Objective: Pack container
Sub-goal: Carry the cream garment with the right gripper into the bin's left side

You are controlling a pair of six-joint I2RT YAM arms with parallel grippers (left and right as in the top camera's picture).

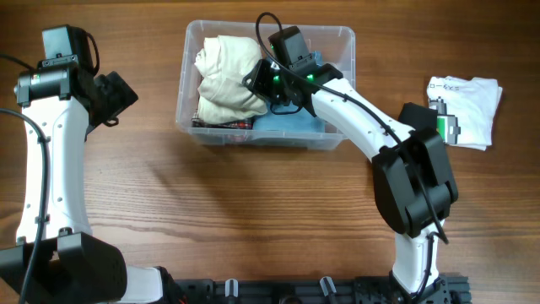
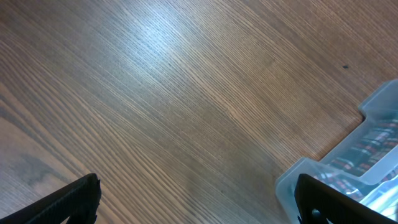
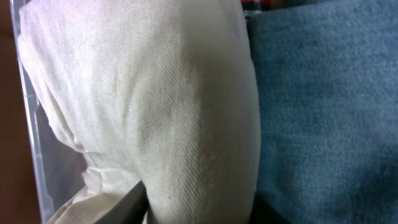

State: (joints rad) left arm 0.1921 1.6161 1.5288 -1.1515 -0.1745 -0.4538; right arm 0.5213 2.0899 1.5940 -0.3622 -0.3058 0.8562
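Observation:
The clear plastic container (image 1: 342,35) stands at the back middle of the table. It holds a cream garment (image 1: 224,72), a blue denim piece (image 1: 291,127) and a plaid item (image 1: 221,123). My right gripper (image 1: 272,89) is inside the container, partly open and opening at a fold of the cream garment (image 3: 155,93); its fingers (image 3: 199,208) flank the fold, with the denim (image 3: 323,112) beside it. My left gripper (image 1: 118,93) is open and empty over bare wood left of the container; in the left wrist view its fingers (image 2: 199,199) are spread wide, with the container's corner (image 2: 298,177) at the right.
A folded white T-shirt with a printed graphic (image 1: 462,105) lies on the table at the far right. The container wall (image 3: 31,143) runs close along the left of the cream garment. The table is brown wood (image 1: 253,211).

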